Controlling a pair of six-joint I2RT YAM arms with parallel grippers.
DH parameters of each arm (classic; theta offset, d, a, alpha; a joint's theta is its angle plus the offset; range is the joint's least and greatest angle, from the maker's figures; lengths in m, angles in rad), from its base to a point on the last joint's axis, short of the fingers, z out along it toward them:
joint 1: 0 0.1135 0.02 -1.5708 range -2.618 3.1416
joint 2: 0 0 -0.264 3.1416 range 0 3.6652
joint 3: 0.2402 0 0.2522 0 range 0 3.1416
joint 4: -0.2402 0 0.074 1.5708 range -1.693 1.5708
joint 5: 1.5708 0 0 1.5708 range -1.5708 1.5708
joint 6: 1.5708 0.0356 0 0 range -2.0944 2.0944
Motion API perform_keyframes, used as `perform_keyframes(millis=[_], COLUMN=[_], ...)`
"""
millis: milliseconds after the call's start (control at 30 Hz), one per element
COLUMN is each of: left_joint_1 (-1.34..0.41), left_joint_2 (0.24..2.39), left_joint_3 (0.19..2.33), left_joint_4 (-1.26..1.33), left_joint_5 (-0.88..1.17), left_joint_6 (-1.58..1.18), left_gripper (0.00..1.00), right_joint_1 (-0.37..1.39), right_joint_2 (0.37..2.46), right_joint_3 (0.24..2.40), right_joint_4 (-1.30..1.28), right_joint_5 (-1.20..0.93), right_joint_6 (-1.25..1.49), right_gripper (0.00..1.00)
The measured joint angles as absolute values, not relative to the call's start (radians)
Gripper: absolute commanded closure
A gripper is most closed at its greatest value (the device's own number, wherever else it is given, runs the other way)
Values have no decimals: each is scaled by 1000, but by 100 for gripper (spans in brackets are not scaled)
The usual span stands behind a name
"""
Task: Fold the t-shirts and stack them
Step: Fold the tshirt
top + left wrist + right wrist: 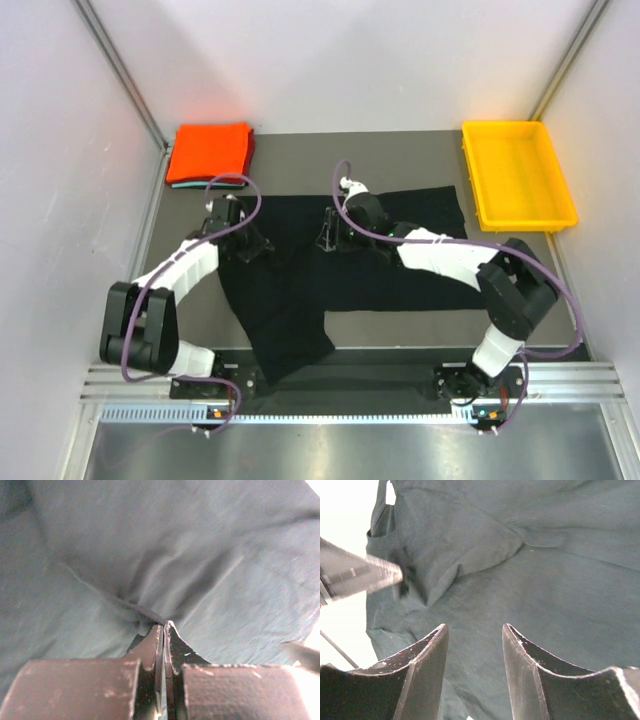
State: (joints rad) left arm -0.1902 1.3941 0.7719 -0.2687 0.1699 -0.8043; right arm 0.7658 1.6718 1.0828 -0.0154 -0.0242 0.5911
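Observation:
The black t-shirt [300,285] lies crumpled and spread over the middle of the table, one end reaching the near edge. My left gripper [249,246] is at the shirt's left edge; in the left wrist view its jaws [164,625] are closed on a raised fold of the black cloth [200,555]. My right gripper [328,238] is over the shirt's upper middle, open and empty, its fingers [427,655] well above the cloth [545,580]. The folded orange-red t-shirt [209,150] lies on a folded teal one [190,185] at the back left.
A yellow plastic tray [470,165] stands at the back right. White walls close in the table on three sides. My left gripper's body [350,575] shows at the left of the right wrist view, close to the right gripper.

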Motion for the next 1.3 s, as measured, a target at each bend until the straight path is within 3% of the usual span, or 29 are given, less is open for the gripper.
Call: perform_keyframes(millis=[600,1300], left_joint_1=[-138,-48], left_joint_2=[1784,1947], left_joint_3=[1199,1312], left_joint_4=[-281,-237], left_joint_5=[215,362], left_joint_6=[-797,-893], left_gripper=[100,100], right_joint_1=[894,979], right_joint_2=[1812,2097], right_joint_3=[1153,1509], right_joint_4=[90,43], right_joint_5=[23,269], right_joint_6=[394,100], right_gripper=[58,53])
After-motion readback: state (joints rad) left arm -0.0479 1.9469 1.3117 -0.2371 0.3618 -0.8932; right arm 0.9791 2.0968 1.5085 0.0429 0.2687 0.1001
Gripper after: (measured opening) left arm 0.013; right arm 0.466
